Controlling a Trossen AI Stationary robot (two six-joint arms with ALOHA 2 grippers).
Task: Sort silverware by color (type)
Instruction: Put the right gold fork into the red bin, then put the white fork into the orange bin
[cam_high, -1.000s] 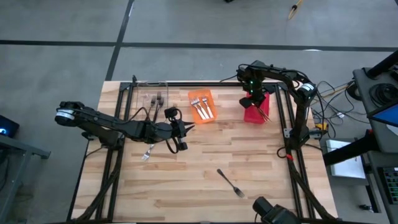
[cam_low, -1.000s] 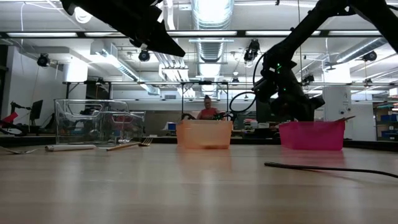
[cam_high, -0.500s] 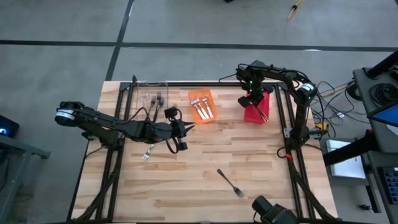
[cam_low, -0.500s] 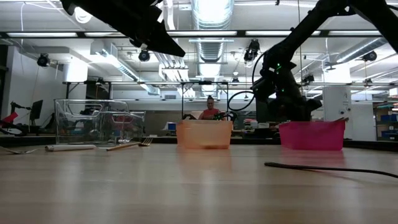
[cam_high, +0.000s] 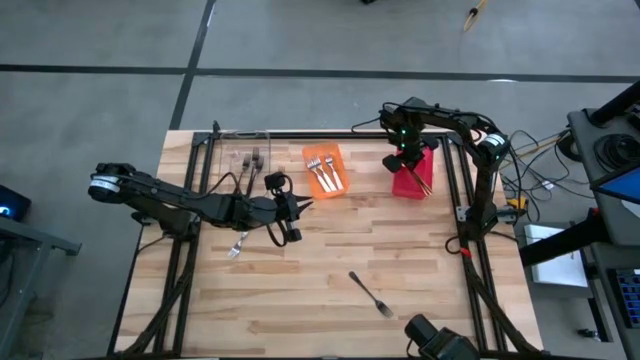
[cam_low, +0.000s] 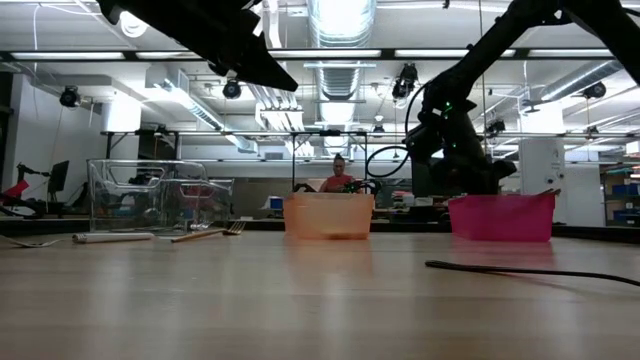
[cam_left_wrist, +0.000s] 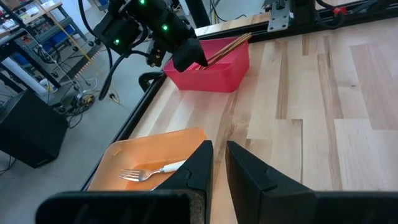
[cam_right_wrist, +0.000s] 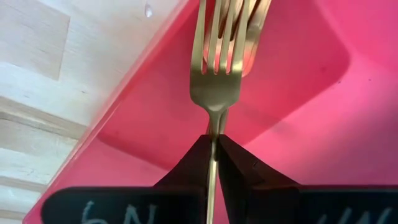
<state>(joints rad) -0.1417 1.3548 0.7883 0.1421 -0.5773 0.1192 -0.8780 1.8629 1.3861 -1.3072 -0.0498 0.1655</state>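
Nothing has moved. We see our left tool (cam_high: 292, 220) pinched shut with nothing in it, above the worktop (cam_high: 400, 260). Our right tool (cam_right_wrist: 214, 146) grips a gold fork (cam_right_wrist: 219, 56) over the red bin (cam_high: 411, 180).

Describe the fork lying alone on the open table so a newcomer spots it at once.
Start at the wooden table and go to its near half, away from the row of bins. A single dark fork lies flat there, on a diagonal. It is in no bin and far from either claw.
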